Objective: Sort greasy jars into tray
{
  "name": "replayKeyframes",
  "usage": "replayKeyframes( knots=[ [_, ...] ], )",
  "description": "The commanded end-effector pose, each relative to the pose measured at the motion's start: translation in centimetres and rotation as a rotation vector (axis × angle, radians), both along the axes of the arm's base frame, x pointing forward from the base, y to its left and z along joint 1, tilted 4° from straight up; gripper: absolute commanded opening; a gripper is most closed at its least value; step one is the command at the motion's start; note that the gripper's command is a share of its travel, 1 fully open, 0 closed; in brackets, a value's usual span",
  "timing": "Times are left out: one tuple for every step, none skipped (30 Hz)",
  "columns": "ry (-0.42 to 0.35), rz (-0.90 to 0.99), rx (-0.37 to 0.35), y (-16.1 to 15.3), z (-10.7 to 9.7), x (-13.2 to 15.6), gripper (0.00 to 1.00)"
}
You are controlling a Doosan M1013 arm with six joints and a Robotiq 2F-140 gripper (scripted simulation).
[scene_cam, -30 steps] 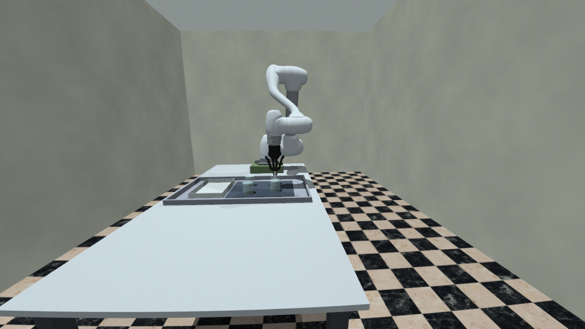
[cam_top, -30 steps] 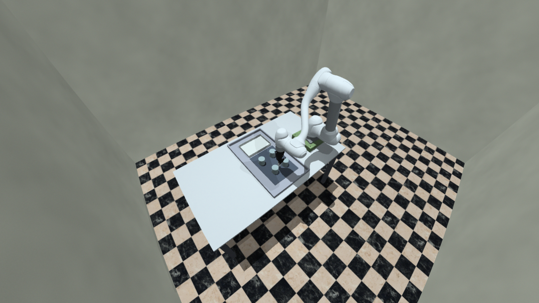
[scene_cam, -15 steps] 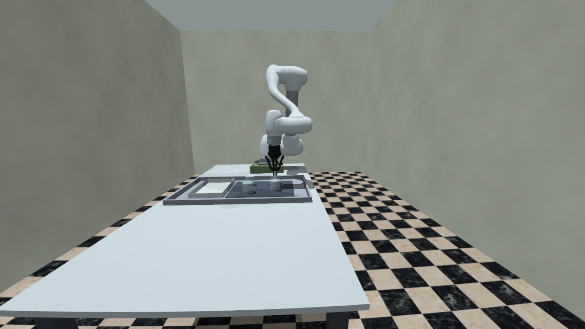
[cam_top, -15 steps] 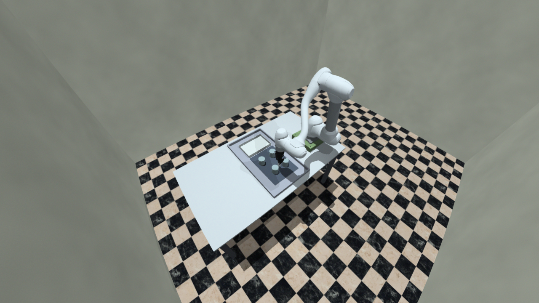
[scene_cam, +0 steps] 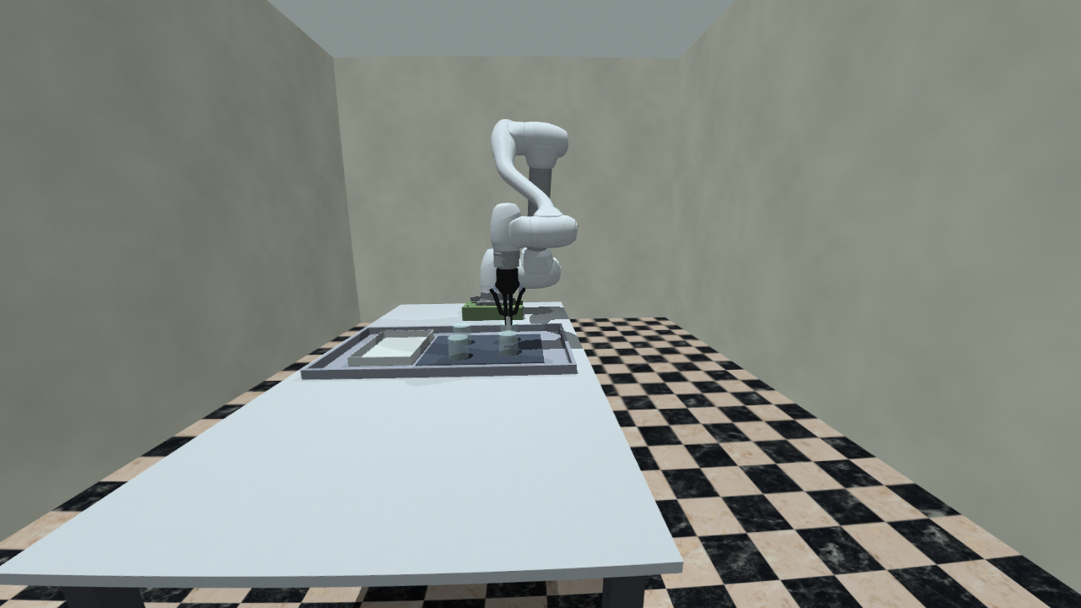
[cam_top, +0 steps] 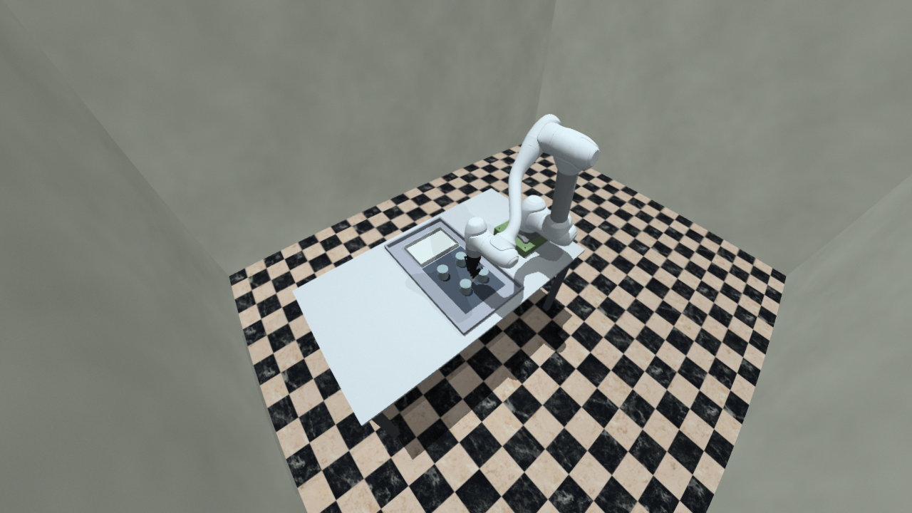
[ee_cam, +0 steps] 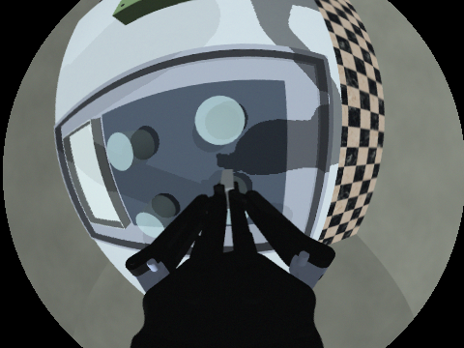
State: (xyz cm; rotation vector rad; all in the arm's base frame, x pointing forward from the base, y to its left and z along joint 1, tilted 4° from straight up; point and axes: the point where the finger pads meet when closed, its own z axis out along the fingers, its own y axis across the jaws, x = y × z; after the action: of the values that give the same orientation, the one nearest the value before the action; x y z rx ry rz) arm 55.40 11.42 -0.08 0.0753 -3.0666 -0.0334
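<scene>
- We judge testing is in hand: one tray (cam_top: 432,247) (scene_cam: 393,347) (ee_cam: 89,174), holding no jars.
- Four jars (cam_top: 442,272) (scene_cam: 458,346) (ee_cam: 150,223) stand on one mat (cam_top: 449,290) (scene_cam: 483,355) (ee_cam: 261,101).
- Our one gripper (cam_top: 474,276) (scene_cam: 508,323) (ee_cam: 228,177), pressed together and empty, hovers among them; next, we probably need a gentle, low push.

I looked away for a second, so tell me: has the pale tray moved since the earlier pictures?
No. The pale tray sits at the same end of the dark mat, with no visible shift against it.
</scene>
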Motion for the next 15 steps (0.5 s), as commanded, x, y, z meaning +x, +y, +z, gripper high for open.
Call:
replayKeyframes(
  knots=[
    [0.000, 0.000, 0.000, 0.00, 0.01, 0.02, 0.00],
    [0.000, 0.000, 0.000, 0.01, 0.01, 0.04, 0.00],
    [0.000, 0.000, 0.000, 0.01, 0.01, 0.05, 0.00],
    [0.000, 0.000, 0.000, 0.01, 0.00, 0.06, 0.00],
    [0.000, 0.000, 0.000, 0.01, 0.00, 0.08, 0.00],
    [0.000, 0.000, 0.000, 0.01, 0.00, 0.09, 0.00],
    [0.000, 0.000, 0.000, 0.01, 0.00, 0.10, 0.00],
    [0.000, 0.000, 0.000, 0.01, 0.00, 0.12, 0.00],
    [0.000, 0.000, 0.000, 0.01, 0.00, 0.13, 0.00],
    [0.000, 0.000, 0.000, 0.01, 0.00, 0.14, 0.00],
    [0.000, 0.000, 0.000, 0.01, 0.00, 0.16, 0.00],
    [0.000, 0.000, 0.000, 0.01, 0.00, 0.17, 0.00],
    [0.000, 0.000, 0.000, 0.01, 0.00, 0.18, 0.00],
    [0.000, 0.000, 0.000, 0.01, -0.01, 0.20, 0.00],
    [0.000, 0.000, 0.000, 0.01, -0.01, 0.21, 0.00]
  ],
)
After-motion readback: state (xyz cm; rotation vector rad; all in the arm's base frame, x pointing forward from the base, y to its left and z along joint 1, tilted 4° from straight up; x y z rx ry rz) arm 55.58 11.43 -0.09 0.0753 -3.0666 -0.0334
